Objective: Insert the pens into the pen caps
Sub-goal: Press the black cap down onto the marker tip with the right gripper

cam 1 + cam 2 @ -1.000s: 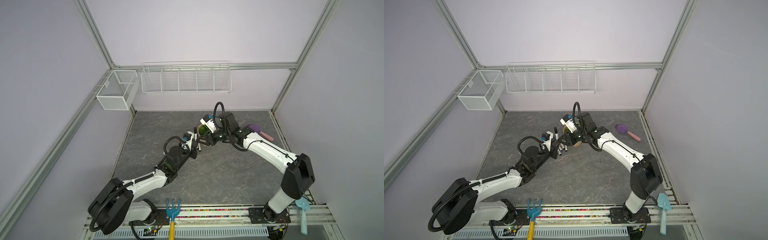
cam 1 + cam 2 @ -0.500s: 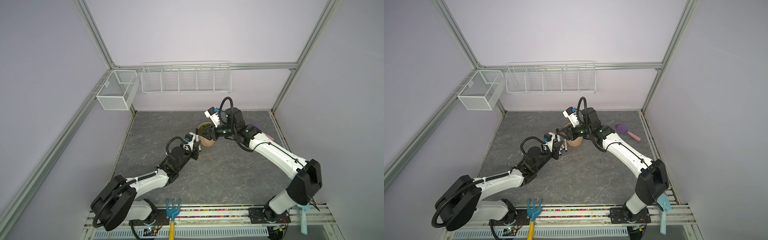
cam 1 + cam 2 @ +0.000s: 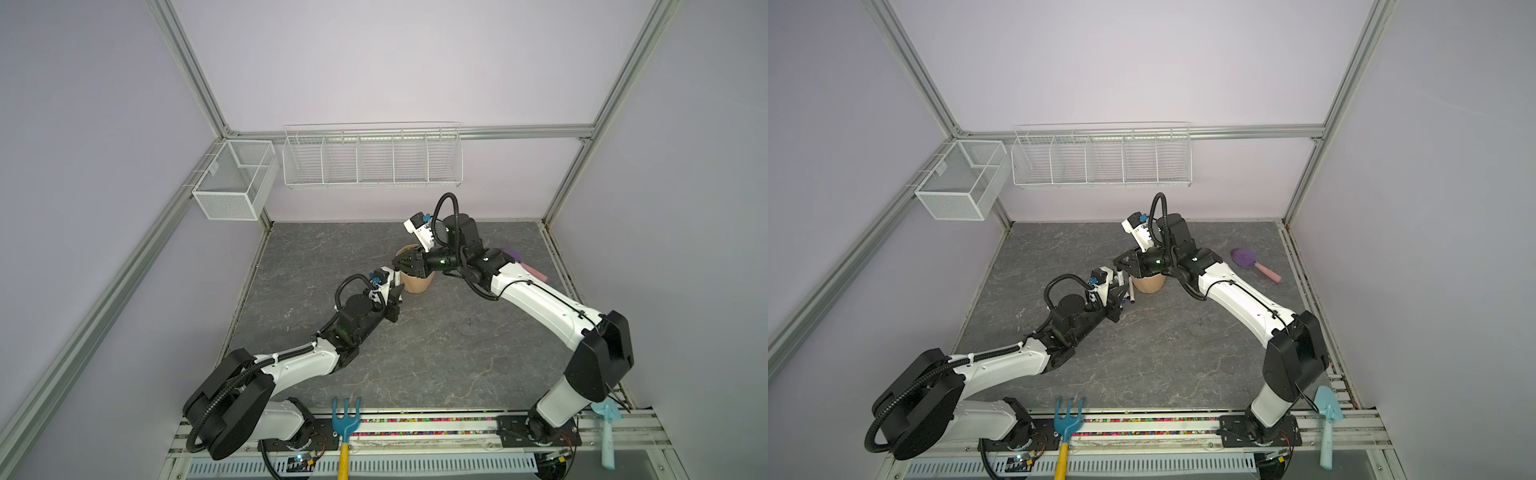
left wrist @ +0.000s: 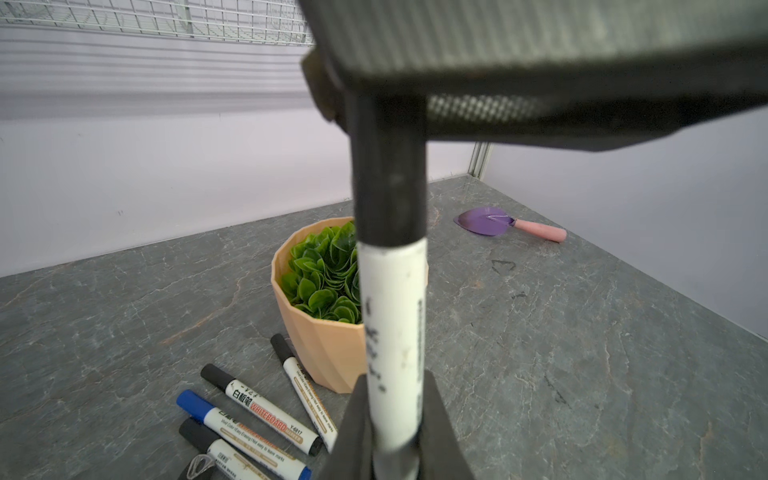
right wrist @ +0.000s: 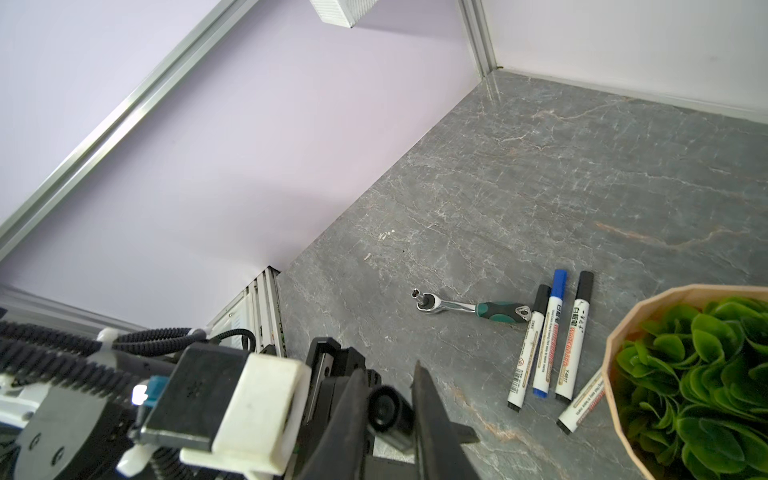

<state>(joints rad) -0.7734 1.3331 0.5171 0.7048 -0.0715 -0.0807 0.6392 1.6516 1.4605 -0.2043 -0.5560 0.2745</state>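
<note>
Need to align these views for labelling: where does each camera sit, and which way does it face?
Top views: high at the front, looking down on the table; left arm and right arm whole.
Left wrist: on the left arm, looking along the left hand and its held pen toward the plant pot.
Right wrist: on the right arm, looking past the right hand at the left arm and wrench.
Shared: both wrist views show the plant pot and four lying pens.

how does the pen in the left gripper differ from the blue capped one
The held pen has a black cap; the blue-capped pen a blue one. The held pen is clamped in the left gripper, raised; the blue-capped pen lies flat on the table. Both have white barrels, caps on.
</note>
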